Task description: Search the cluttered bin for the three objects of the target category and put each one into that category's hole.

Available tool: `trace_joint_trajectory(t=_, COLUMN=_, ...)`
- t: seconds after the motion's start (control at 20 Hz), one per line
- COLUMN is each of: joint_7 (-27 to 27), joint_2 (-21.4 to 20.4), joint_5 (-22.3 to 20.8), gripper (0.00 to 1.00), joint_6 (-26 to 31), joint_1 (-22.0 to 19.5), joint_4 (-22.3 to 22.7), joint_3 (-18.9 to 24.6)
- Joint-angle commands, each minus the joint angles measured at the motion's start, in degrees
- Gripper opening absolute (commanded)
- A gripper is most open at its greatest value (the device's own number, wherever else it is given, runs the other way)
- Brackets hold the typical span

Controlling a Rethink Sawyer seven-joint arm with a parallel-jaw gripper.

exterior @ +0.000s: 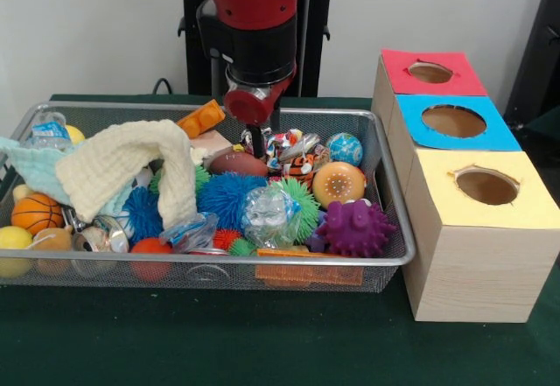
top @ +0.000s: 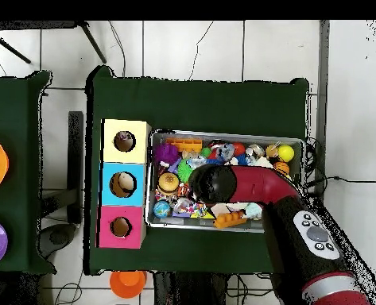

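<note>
Green-covered table (exterior: 262,342) bearing the wire-mesh bin (exterior: 385,189), with the red and black Sawyer arm (exterior: 254,18) descending from twelve o'clock in the front view; its gripper (exterior: 256,141) reaches down among the toys at the bin's far middle, and whether its fingers are spread or pressed together cannot be told. At three o'clock of the bin stand three wooden boxes in a row, each with a round hole in its top: yellow-topped box (exterior: 486,189) nearest the camera, blue-topped box (exterior: 455,123) behind it, red-topped box (exterior: 430,73) farthest. Inside the bin, a cream knitted cloth (exterior: 131,171) drapes over the contents at nine o'clock; a blue spiky ball (exterior: 229,198) lies at centre; a purple knobbed ball (exterior: 354,228) sits at four o'clock, with a toy hamburger with a dotted bun (exterior: 339,183) just behind it. A toy basketball (exterior: 35,214) rests at eight o'clock. A small globe ball (exterior: 345,149) lies at two o'clock. A knotted multicoloured rope bundle (exterior: 293,151) lies just beside the gripper, at its three o'clock.
</note>
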Motion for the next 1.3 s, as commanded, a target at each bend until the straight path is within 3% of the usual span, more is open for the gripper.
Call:
trace_joint_trajectory(t=0.05, joint_7=10.9, joint_2=4.4, joint_5=0.3, gripper=1.00, joint_6=4.4, joint_1=0.6, joint_4=2.2, joint_3=-2.9)
trace_joint_trajectory(t=0.5, joint_7=10.0, joint_2=6.6, joint_5=-2.7, gripper=1.00, joint_6=8.8, joint_1=4.0, joint_4=-0.7, joint_3=-8.3)
trace_joint_trajectory(t=1.3, joint_7=10.1, joint_2=8.2, joint_5=-0.5, gripper=1.00, joint_6=9.8, joint_1=7.3, joint_4=-2.5, joint_3=-10.9)
